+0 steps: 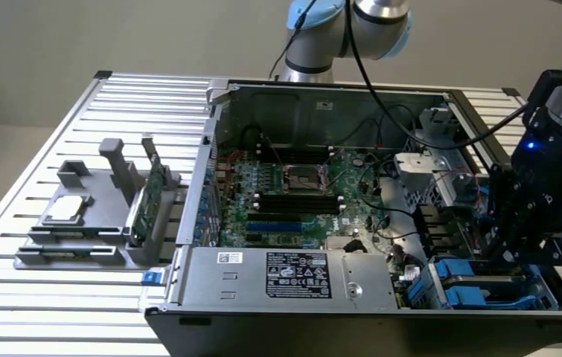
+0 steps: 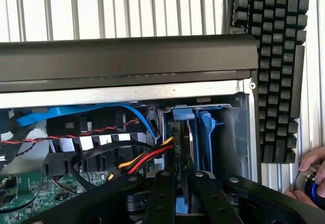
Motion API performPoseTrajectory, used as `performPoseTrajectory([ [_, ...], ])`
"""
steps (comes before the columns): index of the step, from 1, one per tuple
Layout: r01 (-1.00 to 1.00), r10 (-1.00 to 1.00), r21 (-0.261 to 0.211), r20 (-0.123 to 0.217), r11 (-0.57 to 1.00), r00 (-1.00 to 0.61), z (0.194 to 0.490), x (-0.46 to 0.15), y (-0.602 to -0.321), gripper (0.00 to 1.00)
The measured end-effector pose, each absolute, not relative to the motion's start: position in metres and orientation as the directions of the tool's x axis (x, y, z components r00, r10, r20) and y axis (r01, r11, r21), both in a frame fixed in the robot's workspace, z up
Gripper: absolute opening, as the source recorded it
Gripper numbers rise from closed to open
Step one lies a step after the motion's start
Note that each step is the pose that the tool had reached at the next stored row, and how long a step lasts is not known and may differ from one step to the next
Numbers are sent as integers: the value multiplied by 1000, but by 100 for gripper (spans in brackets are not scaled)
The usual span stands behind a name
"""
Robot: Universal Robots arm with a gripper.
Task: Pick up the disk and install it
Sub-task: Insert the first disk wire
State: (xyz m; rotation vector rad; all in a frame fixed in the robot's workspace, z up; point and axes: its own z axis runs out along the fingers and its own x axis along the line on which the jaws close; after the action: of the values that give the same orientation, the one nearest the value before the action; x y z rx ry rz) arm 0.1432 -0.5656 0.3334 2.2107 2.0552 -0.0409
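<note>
The slatted metal bench (image 1: pixel 22 245) carries an open computer case (image 1: pixel 291 277), its motherboard (image 1: pixel 291 197) exposed and its drive bay at the corner on the exterior view's right. A grey fixture (image 1: pixel 82 223) stands on the bench at the exterior view's left, holding a green circuit card (image 1: pixel 152 197) upright and a small silver square piece (image 1: pixel 67 210). In the wrist view a keyboard (image 2: pixel 277 66) lies outside the case and a person's hand (image 2: pixel 310 176) rests near a lit knob.

The robot arm (image 1: pixel 559 171) reaches down into the bay corner. The disk (image 2: pixel 195 140), marked by its blue rails, stands on edge inside the bay between the metal walls, just beside the red, yellow and black cables (image 2: pixel 147 158).

The likely risks are these: if the disk enters at a slight tilt, its rails could jam against the bay wall, and the nearby cables could be caught or pinched under it.

The hand (image 2: pixel 177 183) is narrowed nearly closed, its fingers (image 2: pixel 160 193) clamped on the edge of the disk.
</note>
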Motion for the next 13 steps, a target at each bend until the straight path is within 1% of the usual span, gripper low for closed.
performPoseTrajectory([
  [13, 995, 990, 71, -113, -75, 83, 330, 145, -566, 16],
])
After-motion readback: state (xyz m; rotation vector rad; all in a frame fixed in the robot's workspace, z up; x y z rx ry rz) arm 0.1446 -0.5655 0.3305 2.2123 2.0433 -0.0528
